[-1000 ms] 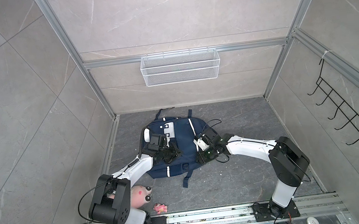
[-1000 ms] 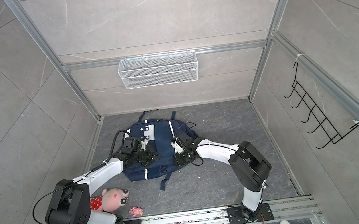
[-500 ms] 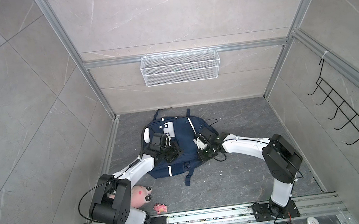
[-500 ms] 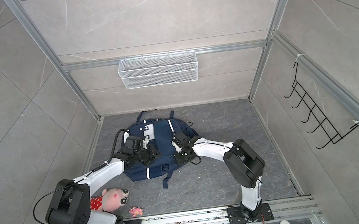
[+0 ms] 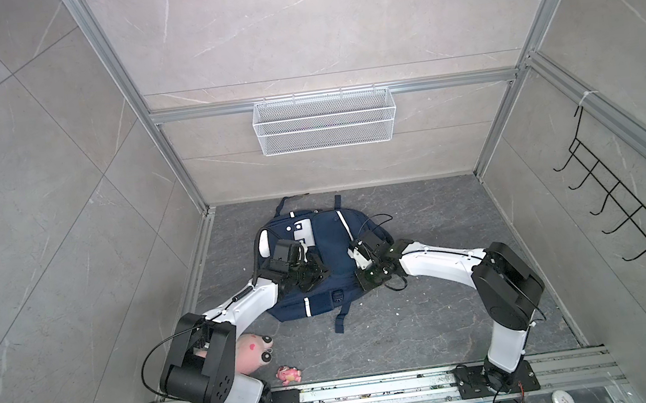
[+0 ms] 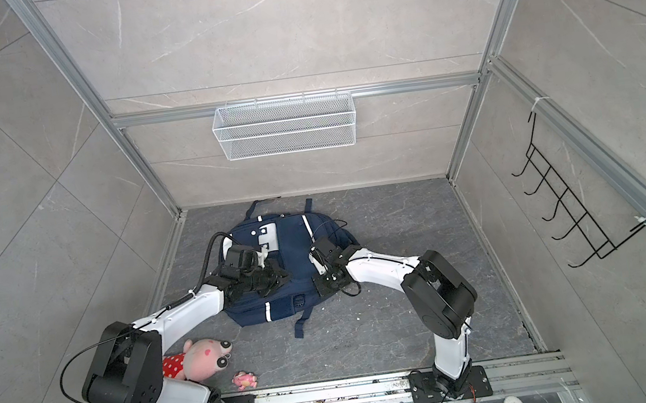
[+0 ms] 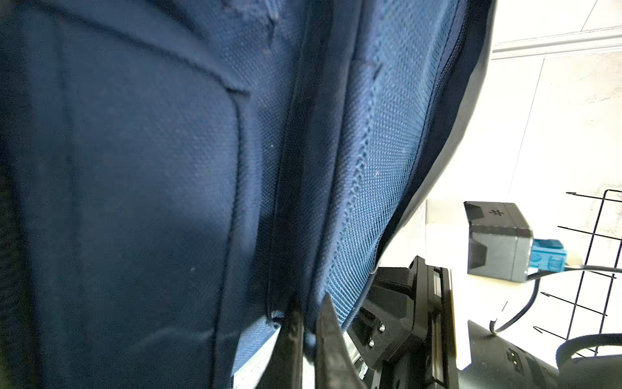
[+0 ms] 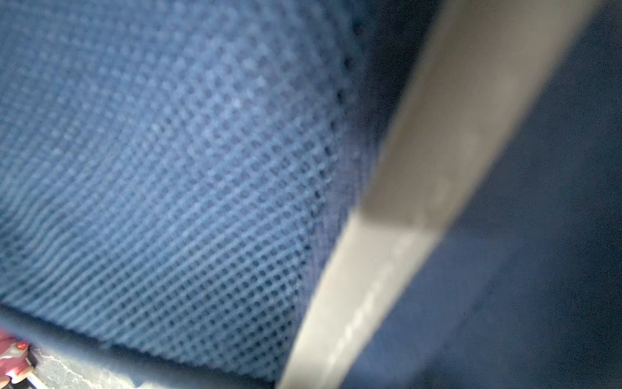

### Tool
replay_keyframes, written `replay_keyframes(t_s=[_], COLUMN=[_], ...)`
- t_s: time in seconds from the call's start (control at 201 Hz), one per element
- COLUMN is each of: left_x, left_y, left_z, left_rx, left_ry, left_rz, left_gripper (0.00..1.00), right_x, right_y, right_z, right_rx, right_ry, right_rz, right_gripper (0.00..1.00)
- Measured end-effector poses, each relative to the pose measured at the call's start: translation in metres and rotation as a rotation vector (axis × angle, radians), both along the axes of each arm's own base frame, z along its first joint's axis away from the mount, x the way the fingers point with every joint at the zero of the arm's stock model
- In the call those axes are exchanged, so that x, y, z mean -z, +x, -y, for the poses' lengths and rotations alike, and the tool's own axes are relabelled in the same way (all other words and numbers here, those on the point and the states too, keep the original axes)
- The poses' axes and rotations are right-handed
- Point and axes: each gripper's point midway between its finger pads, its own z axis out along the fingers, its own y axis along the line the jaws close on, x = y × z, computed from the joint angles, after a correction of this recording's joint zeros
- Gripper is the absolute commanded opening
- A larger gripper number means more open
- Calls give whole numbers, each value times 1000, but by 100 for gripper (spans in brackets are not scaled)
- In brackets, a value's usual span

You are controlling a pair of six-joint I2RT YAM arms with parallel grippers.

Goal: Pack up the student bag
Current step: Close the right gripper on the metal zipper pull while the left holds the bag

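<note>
grey stone-look floor inside a tiled cell w/ aluminium frame, seen in both top views. student bag lies flat on the floor, centre-rear, near the back wall, front face up. its grey-white dotted patch sits at the far end. one dark strap trails toward the front rail.

left arm reaches from the front-left base over the bag's left half. left gripper is low on the bag, approx. mid-panel. in the left wrist view its fingers are clenched on a fold of navy fabric next to a zip seam.

right arm reaches from the front-right base to the bag's right edge. right gripper rests against that edge w/ fingers closed. whether any fabric is caught between them cannot be told. the right wrist view is blurred and very close, showing the blue mesh panel and a white stripe.

off the bag: plush pig in a red dotted dress lies at front left, just beside the left arm's elbow link and partly hidden by it. small pink toy is near the pig but apart from it, close to the rail. white wire basket hangs on the back wall. black hook rack hangs on the right wall.
</note>
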Motion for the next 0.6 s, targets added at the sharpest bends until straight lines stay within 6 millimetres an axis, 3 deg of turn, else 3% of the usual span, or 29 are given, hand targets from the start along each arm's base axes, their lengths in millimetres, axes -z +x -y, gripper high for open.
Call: replay_keyframes(t_s=[0.319,0.603], left_x=[2,-5], left_y=[-2,-4], left_z=[-6,-6], left_rx=[-8,37], left_ry=[4,-23], left_rz=[-25,-1], left_gripper=[0,0], right_x=[-11,-29], right_y=[0,5], right_z=[33,45], right_rx=[64,73], right_ry=[53,148], right_rz=[40,27], right_gripper=[0,0])
